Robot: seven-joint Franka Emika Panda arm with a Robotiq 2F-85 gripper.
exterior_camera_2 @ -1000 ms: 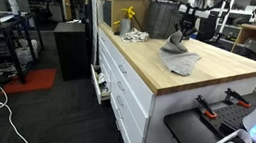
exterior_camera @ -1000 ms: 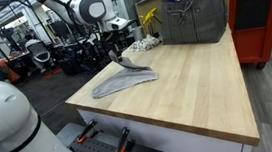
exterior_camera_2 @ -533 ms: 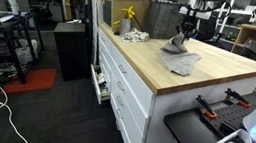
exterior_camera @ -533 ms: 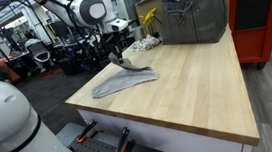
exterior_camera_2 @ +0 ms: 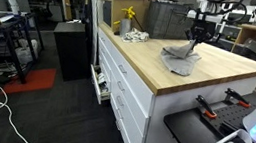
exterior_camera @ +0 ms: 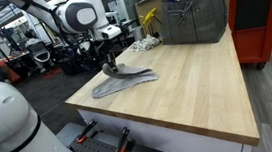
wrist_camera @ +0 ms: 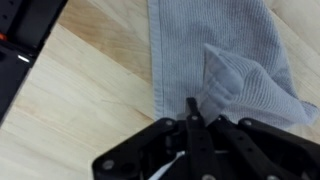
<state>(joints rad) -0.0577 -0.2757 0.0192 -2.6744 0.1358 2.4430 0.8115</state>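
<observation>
While hanging low over the wooden worktop (exterior_camera: 193,96), pinches a raised fold of the grey cloth (exterior_camera: 131,79) with the gripper (exterior_camera: 108,66) — jaws pressed together on the fabric. Shows in the wrist view as a small peak of ribbed weave rising to the black fingertips (wrist_camera: 189,112), with the rest spread flat on the boards. Lies for the most part near the edge above the drawer front, towards the arm's end, and well short of the end where the grey bin (exterior_camera: 196,20) stands. Touches the wood with its outer parts in both exterior views. Towards that far end, well apart from the grip — a crumpled rag (exterior_camera: 143,45), a yellow item (exterior_camera_2: 125,19) just beside it, and the bin by the corner, next to a red cabinet (exterior_camera: 261,14).
</observation>
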